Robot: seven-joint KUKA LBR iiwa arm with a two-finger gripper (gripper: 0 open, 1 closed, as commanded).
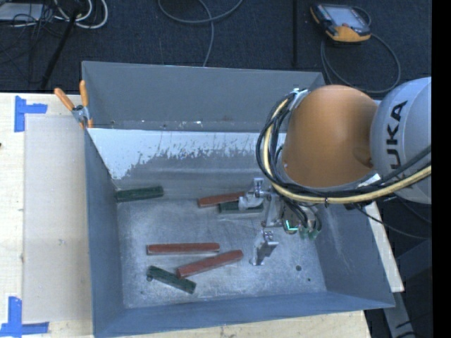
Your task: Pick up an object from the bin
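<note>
While arm reaches in from right, gripper [261, 224] hangs low over right floor of bin [211, 111], fingers [266, 248] spread wide, nothing between. Upper finger just beside short red-brown bar [215, 201] and dark green bar [229, 207]; lower finger near slanted red-brown bar [210, 263].

The bin [106, 210] is grey metal, matt on its walls. Its floor is scuffed and speckled pale, and the back wall carries fine vertical scratches. The red-brown bars [182, 248] look matt and smooth, the dark green bars [171, 279] duller and slightly rough; whether they are wood or plastic cannot be told. The end effector [262, 253] is bare bright metal. The orange cover [328, 136] is smooth with a soft sheen, and the white arm shell [412, 104] is glossy.
</note>
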